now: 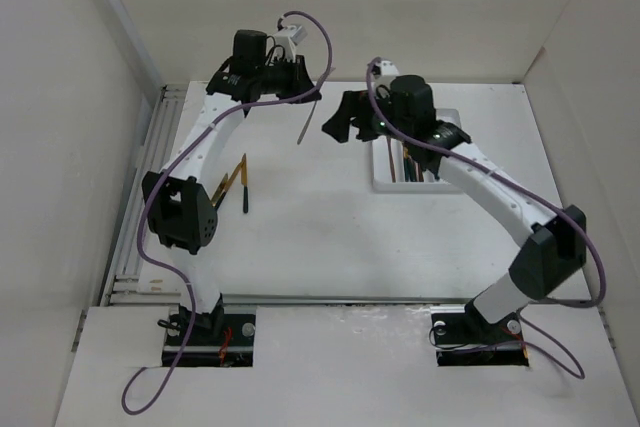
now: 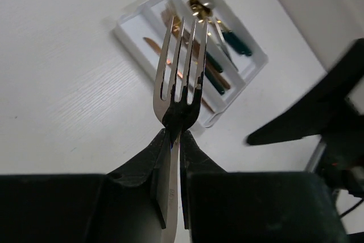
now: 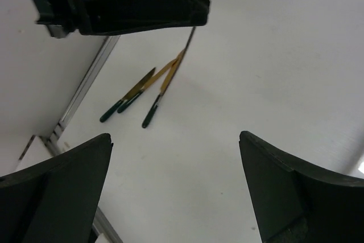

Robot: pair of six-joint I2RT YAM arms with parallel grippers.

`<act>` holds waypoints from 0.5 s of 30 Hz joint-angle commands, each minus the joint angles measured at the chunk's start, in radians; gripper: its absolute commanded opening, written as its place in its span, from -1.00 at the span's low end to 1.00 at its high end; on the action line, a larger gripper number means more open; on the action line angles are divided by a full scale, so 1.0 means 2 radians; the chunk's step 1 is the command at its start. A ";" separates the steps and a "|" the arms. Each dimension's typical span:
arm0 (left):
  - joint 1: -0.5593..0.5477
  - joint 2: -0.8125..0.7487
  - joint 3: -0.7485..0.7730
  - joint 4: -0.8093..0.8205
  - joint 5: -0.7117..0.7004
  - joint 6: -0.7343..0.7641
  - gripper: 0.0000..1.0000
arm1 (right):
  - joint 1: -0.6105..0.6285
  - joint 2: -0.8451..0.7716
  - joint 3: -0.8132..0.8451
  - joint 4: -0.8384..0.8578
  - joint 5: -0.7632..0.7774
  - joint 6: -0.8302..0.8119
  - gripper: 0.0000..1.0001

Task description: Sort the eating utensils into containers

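Left wrist view: silver fork [image 2: 181, 72] clamped by its handle between the two fingers of the left hand [image 2: 173, 136], tines pointing away from the camera, held off the bench [image 2: 68, 89]. Past the tines lies the white tray [image 2: 126, 31], three long compartments side by side. One outer compartment holds a copper knife [image 2: 154, 45], the middle one has dark-handled pieces partly hidden behind the fork, and the other outer one holds gold spoons with green handles [image 2: 228, 37]. Top view: fork [image 1: 311, 123] hangs slanted from the left hand [image 1: 300, 89], in the gap between both hands and well apart from the tray [image 1: 378, 183]. The tray is right of centre, toward the far side of the bench [image 1: 320, 247], its far end covered by the right arm. Right hand [image 1: 345, 119] hovers just beside the tray's left rim, close to the fork. Right wrist view: right hand [image 3: 176, 157] has its fingers spread wide with nothing between them. Three loose utensils [image 3: 142, 86], gold heads and green handles, lie on the bench fanned out, heads converging. From above, these three [image 1: 233, 185] sit on the left, near the left arm's elbow and the rail [image 1: 138, 207] along the bench's left edge. Wide bare bench lies between them and the tray, and across the near half. White walls [image 1: 60, 147] close in left, right and far sides.
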 commanded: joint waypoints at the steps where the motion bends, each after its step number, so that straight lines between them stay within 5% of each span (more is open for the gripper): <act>1: -0.001 -0.037 0.021 0.031 0.083 -0.030 -1.00 | 0.015 0.040 0.044 0.063 -0.059 0.014 0.95; 10: 0.004 -0.058 0.021 0.022 0.140 -0.050 -1.00 | 0.010 0.090 0.093 0.101 -0.100 0.038 0.68; 15: 0.008 -0.069 0.006 0.033 0.162 -0.060 -1.00 | 0.000 0.109 0.088 0.140 -0.131 0.077 0.30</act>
